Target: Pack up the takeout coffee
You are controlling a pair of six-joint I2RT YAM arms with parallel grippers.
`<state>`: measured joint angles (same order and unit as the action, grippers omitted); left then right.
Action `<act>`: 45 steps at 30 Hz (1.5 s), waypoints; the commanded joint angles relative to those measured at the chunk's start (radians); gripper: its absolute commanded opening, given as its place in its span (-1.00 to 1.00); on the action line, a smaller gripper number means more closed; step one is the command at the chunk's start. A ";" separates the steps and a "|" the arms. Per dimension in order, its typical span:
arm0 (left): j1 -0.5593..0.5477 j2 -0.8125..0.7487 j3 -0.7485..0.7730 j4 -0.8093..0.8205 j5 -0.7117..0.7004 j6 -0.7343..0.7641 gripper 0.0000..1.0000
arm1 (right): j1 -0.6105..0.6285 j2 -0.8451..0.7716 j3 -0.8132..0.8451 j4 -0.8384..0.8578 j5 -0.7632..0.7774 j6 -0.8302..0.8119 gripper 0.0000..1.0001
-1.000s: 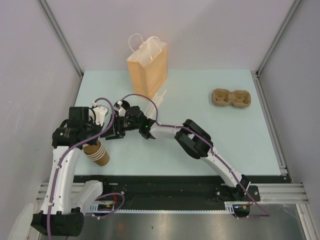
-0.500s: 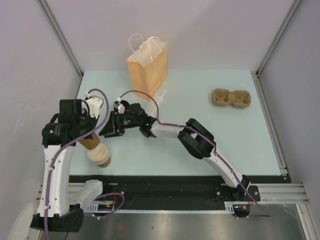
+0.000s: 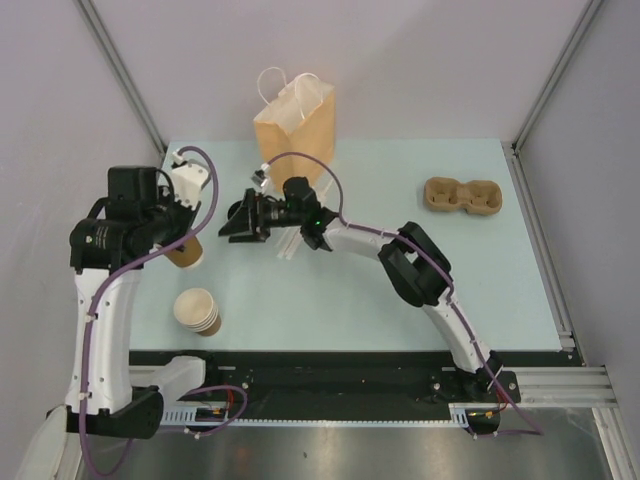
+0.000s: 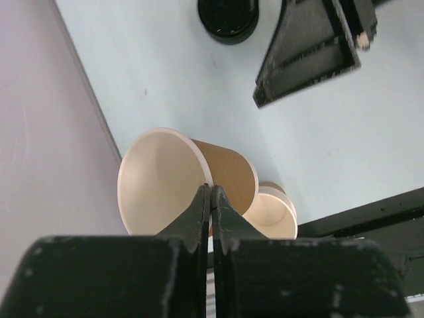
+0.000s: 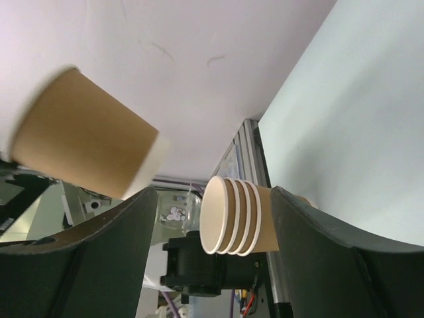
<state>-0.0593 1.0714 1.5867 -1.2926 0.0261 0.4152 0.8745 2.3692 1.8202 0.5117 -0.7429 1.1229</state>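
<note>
Top view: left gripper point(image 3: 178, 240) is clamped on the rim of one lidless cup point(image 3: 188, 256), held off the table just behind the stack point(image 3: 197, 311) and not touching it. The cup is tilted, mouth toward the wrist. Right gripper point(image 3: 235, 222) is further back and right of the stack, spread wide with nothing in it. Bag point(image 3: 295, 135) stands well behind the stack and the carrier point(image 3: 462, 196) is far right of it.

Left wrist: both fingers are pinched tight on the cup wall, one inside the rim and one outside. The stack shows at the cup's lower right, partly hidden behind it. A black lid point(image 4: 228, 16) lies flat on the table, well beyond the stack and near the right gripper's jaws.

Right wrist: the fingers are wide apart and the gap is empty. The cup is blurred, up and apart from the stack.

Step, as I judge it: one cup is separated from the stack and no lid is on it yet. Next it likely needs the cup set upright on the table away from the stack. The right gripper would then close on the lid and press it on square. The rim pinch could dent the paper or let the cup swing.
</note>
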 commanded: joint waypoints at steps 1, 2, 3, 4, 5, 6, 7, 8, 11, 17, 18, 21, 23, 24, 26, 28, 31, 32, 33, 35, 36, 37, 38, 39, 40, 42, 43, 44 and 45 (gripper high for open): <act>-0.097 0.035 0.036 0.059 0.054 0.057 -1.00 | -0.100 -0.166 -0.053 0.001 -0.076 -0.057 0.50; -0.118 0.039 0.032 0.074 0.054 0.060 -1.00 | -0.118 -0.207 -0.093 -0.021 -0.093 -0.073 0.49; -0.143 0.045 0.016 0.088 0.055 0.062 -1.00 | -0.138 -0.226 -0.119 -0.032 -0.108 -0.089 0.49; -0.195 0.058 0.007 0.119 0.057 0.063 -1.00 | -0.190 -0.247 -0.142 -0.047 -0.143 -0.103 0.49; -0.226 0.065 -0.005 0.136 0.052 0.063 -1.00 | -0.215 -0.267 -0.197 -0.061 -0.162 -0.118 0.49; -0.294 0.071 -0.034 0.154 0.043 0.065 -1.00 | -0.245 -0.306 -0.222 -0.064 -0.182 -0.123 0.49; -0.331 0.085 -0.053 0.197 0.037 0.065 -1.00 | -0.300 -0.326 -0.242 -0.105 -0.214 -0.135 0.49; -0.368 0.090 -0.069 0.220 0.031 0.066 -1.00 | -0.331 -0.344 -0.280 -0.137 -0.226 -0.190 0.50; -0.512 0.133 -0.145 0.324 0.015 0.077 -1.00 | -0.437 -0.444 -0.305 -0.370 -0.236 -0.398 0.55; -0.714 0.269 -0.229 0.571 -0.009 0.115 -1.00 | -0.673 -0.602 -0.344 -0.708 -0.214 -0.606 0.76; -0.734 0.313 -0.232 0.602 -0.006 0.120 -1.00 | -0.701 -0.620 -0.346 -0.740 -0.211 -0.656 0.89; -0.746 0.380 -0.234 0.742 0.008 0.128 -1.00 | -0.813 -0.663 -0.349 -0.864 -0.219 -0.719 0.99; -0.754 0.442 -0.232 0.834 0.003 0.132 -1.00 | -0.861 -0.682 -0.352 -0.946 -0.214 -0.779 1.00; -0.763 0.465 -0.219 0.873 0.000 0.137 -1.00 | -0.905 -0.686 -0.355 -0.967 -0.213 -0.796 0.99; -0.777 0.527 -0.203 0.907 -0.009 0.137 -1.00 | -0.933 -0.702 -0.364 -1.016 -0.207 -0.837 1.00; -0.795 0.576 -0.186 0.941 -0.018 0.139 -1.00 | -0.960 -0.712 -0.374 -1.047 -0.196 -0.857 1.00; -0.824 0.607 -0.195 0.978 -0.025 0.143 -1.00 | -0.982 -0.726 -0.383 -1.070 -0.188 -0.884 1.00; -0.830 0.620 -0.202 0.986 -0.025 0.143 -1.00 | -0.985 -0.729 -0.384 -1.073 -0.190 -0.890 0.99; -0.841 0.628 -0.220 0.998 -0.025 0.140 -1.00 | -0.988 -0.732 -0.386 -1.078 -0.190 -0.888 1.00; -0.850 0.633 -0.240 1.006 -0.025 0.132 -1.00 | -0.993 -0.734 -0.387 -1.081 -0.190 -0.890 0.99; -0.861 0.631 -0.261 1.010 -0.025 0.126 -1.00 | -0.994 -0.735 -0.387 -1.082 -0.191 -0.890 0.99; -0.867 0.630 -0.275 1.010 -0.025 0.120 -1.00 | -0.996 -0.735 -0.386 -1.082 -0.191 -0.890 0.99; -0.875 0.621 -0.289 1.013 -0.025 0.119 -1.00 | -0.996 -0.735 -0.387 -1.082 -0.193 -0.890 0.99; -0.889 0.618 -0.319 1.018 -0.025 0.109 -1.00 | -0.996 -0.735 -0.387 -1.084 -0.194 -0.890 0.99; -0.895 0.611 -0.335 1.020 -0.025 0.103 -1.00 | -0.996 -0.735 -0.387 -1.085 -0.197 -0.890 0.99; -0.913 0.601 -0.384 1.036 -0.025 0.079 -1.00 | -0.996 -0.737 -0.387 -1.088 -0.196 -0.891 1.00; -0.919 0.599 -0.396 1.038 -0.025 0.068 -1.00 | -0.996 -0.735 -0.389 -1.089 -0.196 -0.891 0.99; -0.928 0.596 -0.421 1.041 -0.025 0.059 -1.00 | -0.996 -0.735 -0.389 -1.089 -0.194 -0.890 0.99; -0.930 0.590 -0.432 1.041 -0.025 0.038 -1.00 | -0.996 -0.737 -0.391 -1.085 -0.196 -0.890 0.99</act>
<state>-0.9630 1.7130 1.2095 -0.2905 0.0025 0.5175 -0.1158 1.6791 1.4273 -0.5713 -0.9291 0.2493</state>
